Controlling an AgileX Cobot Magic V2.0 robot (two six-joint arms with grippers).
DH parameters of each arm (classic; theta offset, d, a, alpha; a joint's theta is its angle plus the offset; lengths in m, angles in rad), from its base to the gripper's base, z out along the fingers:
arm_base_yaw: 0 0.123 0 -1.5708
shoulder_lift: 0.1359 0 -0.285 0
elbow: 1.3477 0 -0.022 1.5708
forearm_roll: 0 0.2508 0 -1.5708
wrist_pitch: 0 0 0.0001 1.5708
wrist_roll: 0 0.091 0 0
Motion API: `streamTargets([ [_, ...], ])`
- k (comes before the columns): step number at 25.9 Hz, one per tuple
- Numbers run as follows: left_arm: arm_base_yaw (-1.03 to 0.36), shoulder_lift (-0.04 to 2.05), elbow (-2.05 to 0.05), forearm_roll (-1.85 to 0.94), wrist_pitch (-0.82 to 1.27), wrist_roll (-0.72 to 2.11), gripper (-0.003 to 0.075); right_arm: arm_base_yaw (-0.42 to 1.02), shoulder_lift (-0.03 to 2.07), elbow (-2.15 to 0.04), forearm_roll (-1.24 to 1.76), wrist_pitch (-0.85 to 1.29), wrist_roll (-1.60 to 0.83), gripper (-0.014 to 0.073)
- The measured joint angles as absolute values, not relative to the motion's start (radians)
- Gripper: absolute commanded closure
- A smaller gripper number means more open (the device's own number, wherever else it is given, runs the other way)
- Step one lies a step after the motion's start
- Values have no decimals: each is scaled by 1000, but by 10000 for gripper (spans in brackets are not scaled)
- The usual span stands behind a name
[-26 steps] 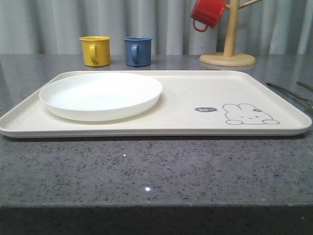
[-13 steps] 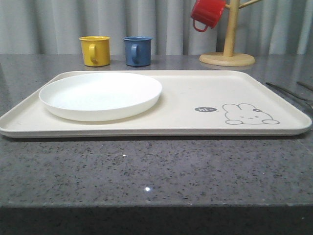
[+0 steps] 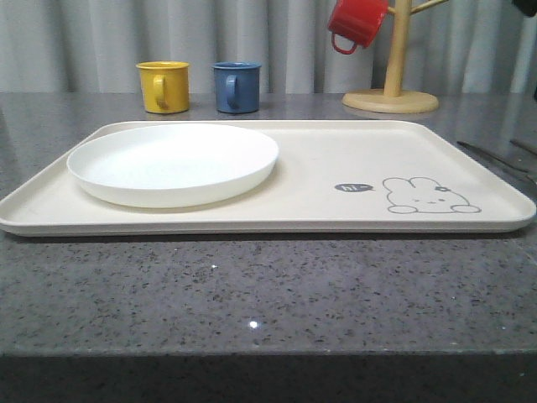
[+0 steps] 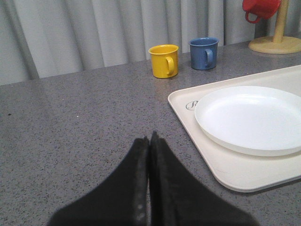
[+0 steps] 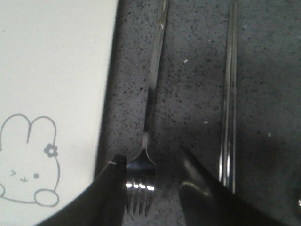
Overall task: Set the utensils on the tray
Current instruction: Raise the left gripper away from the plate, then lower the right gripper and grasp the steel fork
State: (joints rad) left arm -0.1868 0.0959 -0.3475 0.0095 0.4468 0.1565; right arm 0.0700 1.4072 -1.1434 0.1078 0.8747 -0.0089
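Observation:
The cream tray with its grey rabbit drawing lies across the grey table, and its right edge shows in the right wrist view. To its right the silver fork lies on the table along the tray's rim, with the chopsticks parallel a little farther out. My right gripper is open low over the fork's tined end, one finger on each side of the head. In the front view the utensils are thin dark lines by the tray's right rim. My left gripper is shut and empty over bare table left of the tray.
A round white plate sits on the tray's left half. Behind the tray stand a yellow mug and a blue mug. A wooden mug tree at the back right carries a red mug.
A dark shape has come into the top right corner of the front view. The tray, plate and mugs have not moved.

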Motion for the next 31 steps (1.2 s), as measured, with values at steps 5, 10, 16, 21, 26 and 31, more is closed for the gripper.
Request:
streamTargets([
  [5,-187,96,-348,9,447,156,738,70,1520,-1168,128,877,-9,299],
  [10,-187,96,-348,9,447,156,738,70,1576,-1169,131,863,-9,299],
  [16,-187,96,-348,9,447,156,738,70,1599,-1172,131,846,-9,377],
  [21,-187,96,-348,9,447,156,738,70,1612,-1172,133,841,-9,382],
  [26,-187,96,-348,9,447,156,738,70,1612,-1172,133,841,-9,382],
  [31,-187,96,-348,9,447,156,738,70,1620,-1174,133,844,-9,412],
])
